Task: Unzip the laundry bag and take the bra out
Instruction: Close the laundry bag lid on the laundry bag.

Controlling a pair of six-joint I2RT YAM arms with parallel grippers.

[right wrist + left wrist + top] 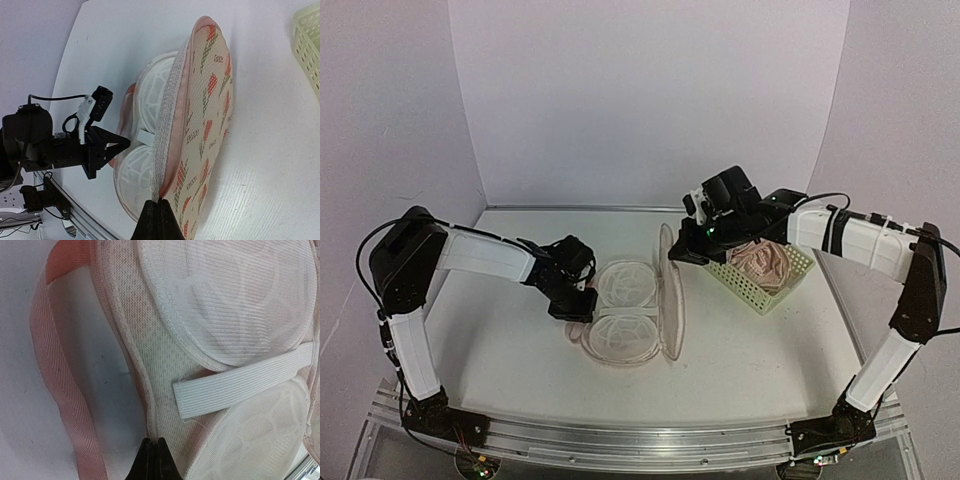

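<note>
**A:** At the left side of the tabletop (490,350), the left gripper (578,306) has its jaws pressed together right on the left rim of the laundry bag (625,310). It looks to be nipping the seam there, beside the pink carry loop (60,375).

**B:** And in the middle of the tabletop that bag lies wide open! The zip is undone and the printed lid (210,115) stands up on edge. Two white mesh cups (225,295) and an elastic band (240,380) show inside, and I can't see a garment on them.

**A:** The lid is up because the right gripper (675,258) is clamped tight on its rim.

**B:** So where's the bra (765,262)?

**A:** Over toward the right edge, bundled in the green basket (745,290), clear of the bag.

**B:** Then unzipping and removal both look done to me; this is the tidy-up end of it.

**A:** Agreed. I'd say the next move calls for the right gripper to stay shut and swing the lid over onto the cups. Then the arms should back away gently, without dragging the bag across the tabletop.
</note>
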